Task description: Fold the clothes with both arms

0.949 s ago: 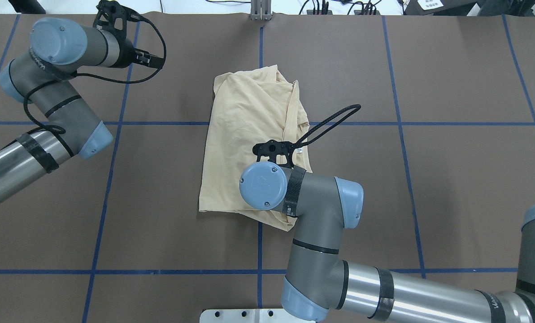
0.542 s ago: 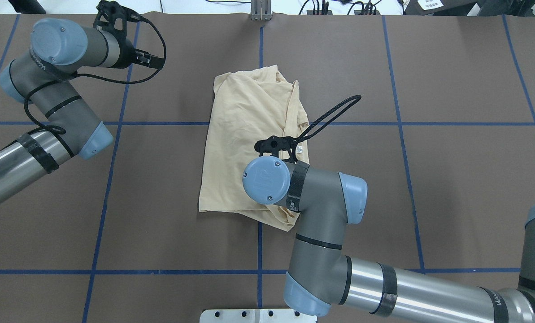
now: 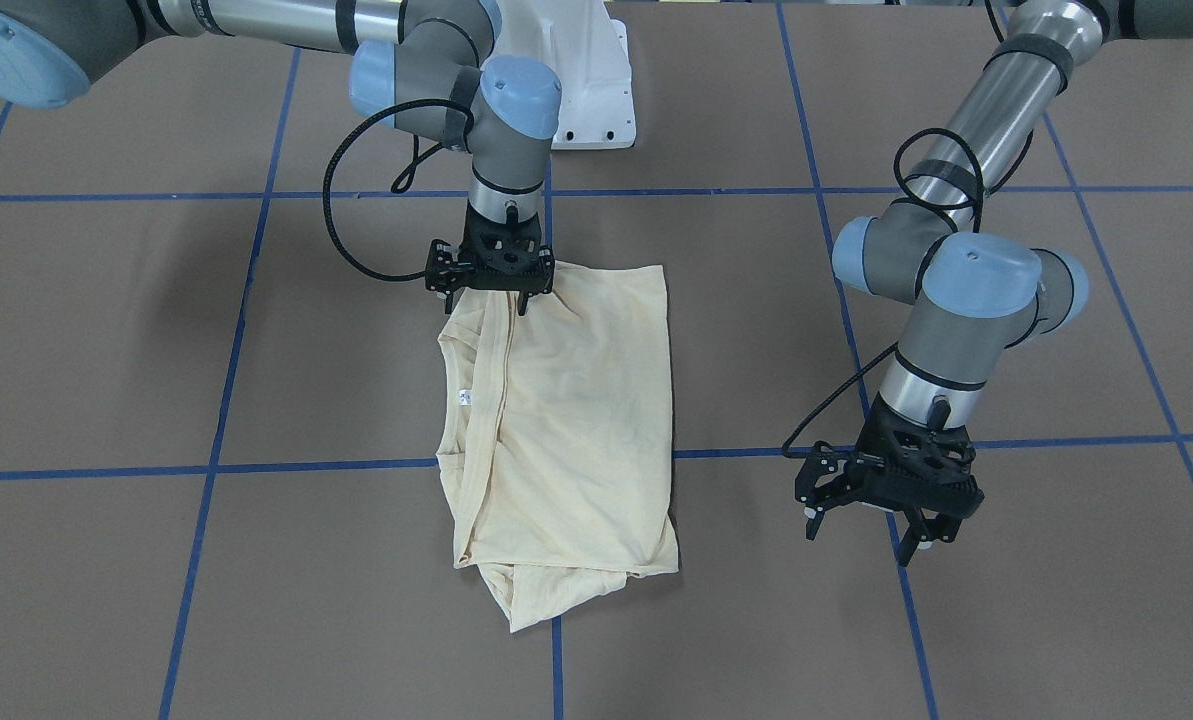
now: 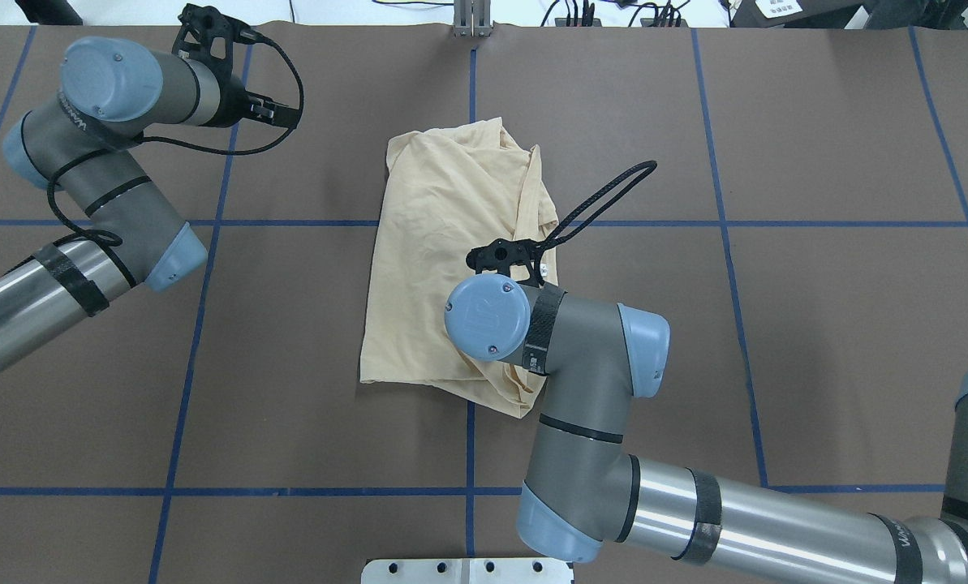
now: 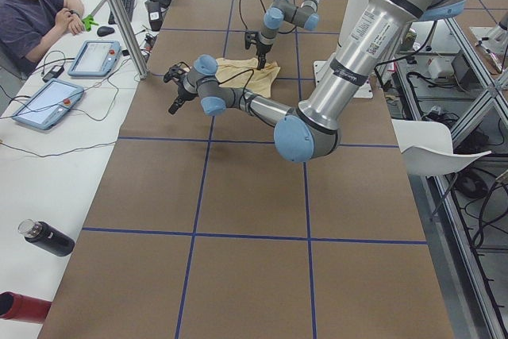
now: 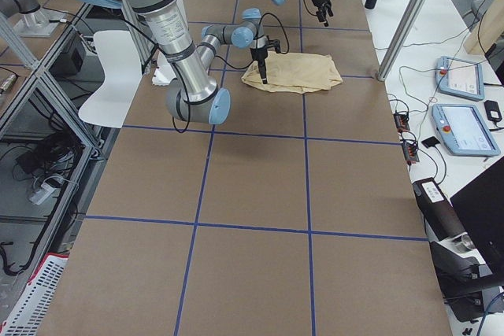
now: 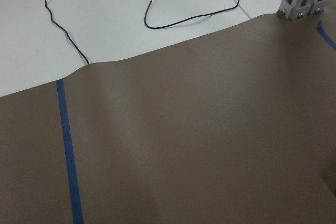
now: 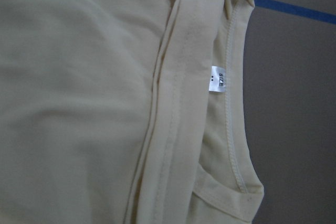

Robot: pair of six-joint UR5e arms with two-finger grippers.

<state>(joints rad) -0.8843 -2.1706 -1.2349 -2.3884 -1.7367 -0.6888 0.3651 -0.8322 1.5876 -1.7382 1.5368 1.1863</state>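
Now I am poising my right gripper (image 3: 486, 298), jaws apart, at the top end of the shirt (image 3: 576, 420) running down-frame, my spread-open left gripper (image 3: 871, 535) hanging far right.

Bare brown table (image 4: 816, 324) on every side of the T-shirt (image 4: 435, 243), right arm (image 4: 581, 357) over its near corner.
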